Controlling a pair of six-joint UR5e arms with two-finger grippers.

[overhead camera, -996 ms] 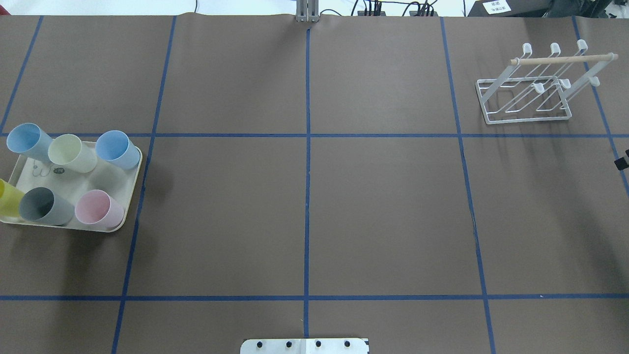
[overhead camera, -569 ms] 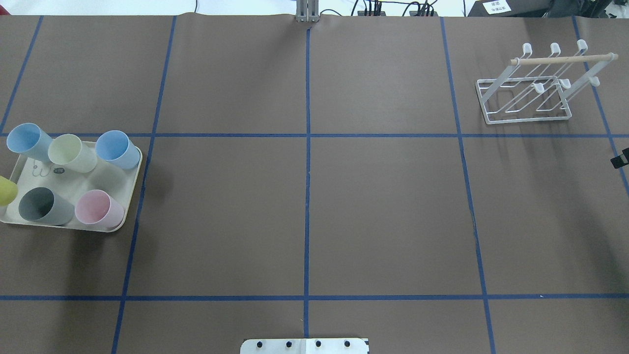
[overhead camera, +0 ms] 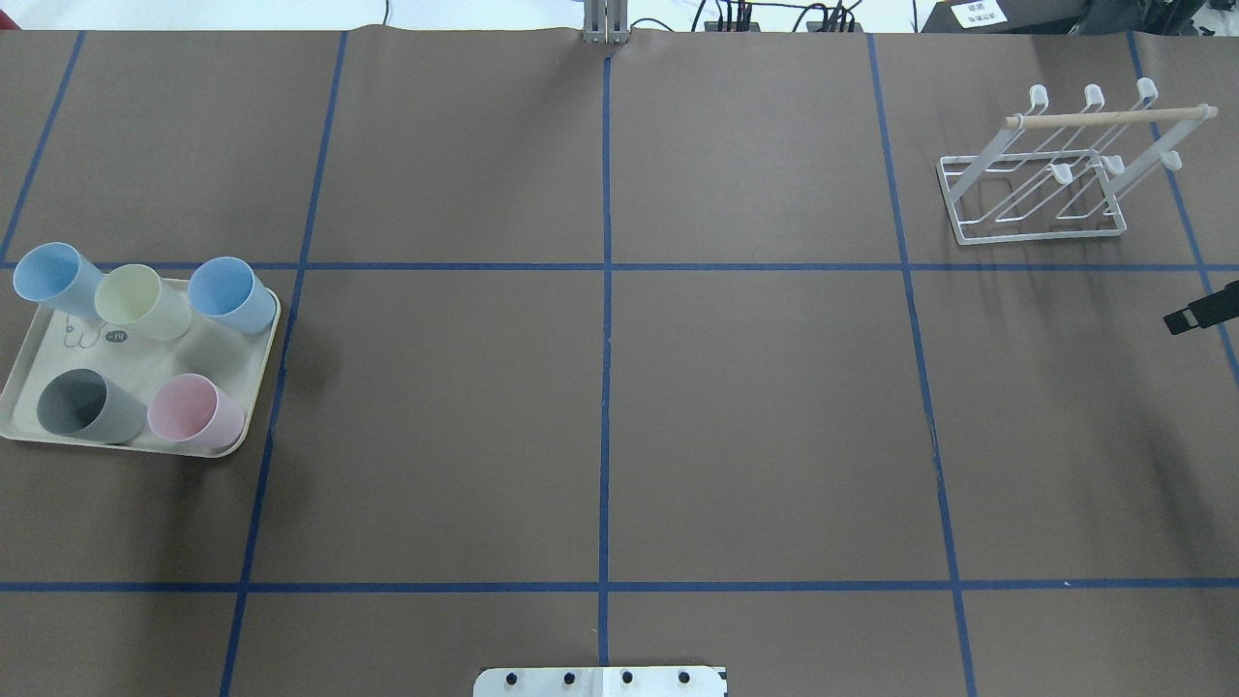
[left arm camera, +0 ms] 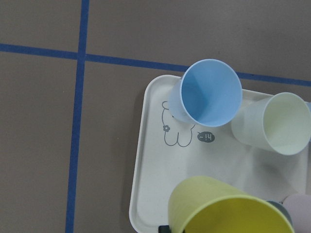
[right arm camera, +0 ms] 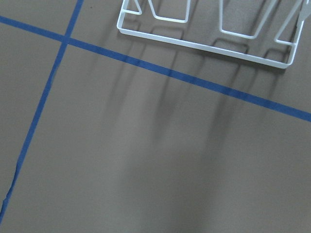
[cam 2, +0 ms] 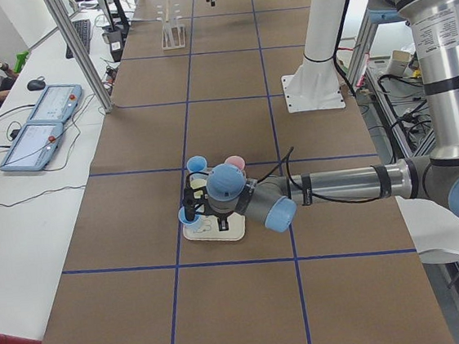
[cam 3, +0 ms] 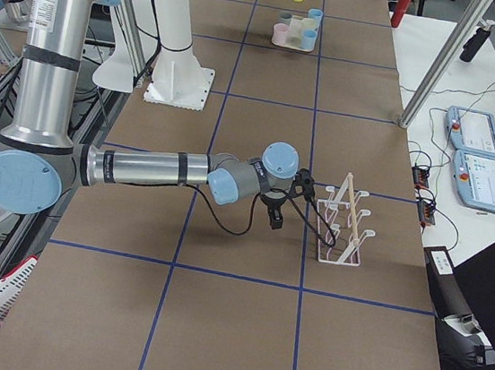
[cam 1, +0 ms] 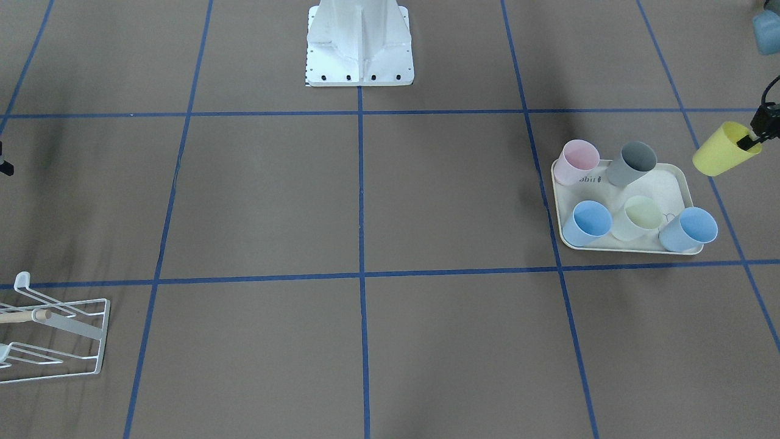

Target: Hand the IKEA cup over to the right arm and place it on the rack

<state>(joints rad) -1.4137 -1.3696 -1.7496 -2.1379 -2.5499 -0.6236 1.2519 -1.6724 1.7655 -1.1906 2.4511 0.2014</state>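
My left gripper (cam 1: 746, 142) is shut on the rim of a yellow cup (cam 1: 723, 157) and holds it tilted in the air beside the tray's edge. The cup fills the bottom of the left wrist view (left arm camera: 228, 209) and is out of the overhead view. The white wire rack (overhead camera: 1045, 184) with a wooden dowel stands at the far right, empty. Its base shows in the right wrist view (right arm camera: 209, 41). My right gripper (overhead camera: 1191, 318) shows only as a black tip at the right edge, in front of the rack. I cannot tell whether it is open.
A cream rabbit-print tray (overhead camera: 126, 363) at the left holds two blue cups (overhead camera: 232, 293), a pale green cup (overhead camera: 140, 302), a grey cup (overhead camera: 85, 407) and a pink cup (overhead camera: 194, 411). The robot's base plate (overhead camera: 600, 681) sits at the near middle edge.
The yellow cup has risen off the tray's left side and left the overhead view. The right gripper's tip has come a little further in from the right edge.
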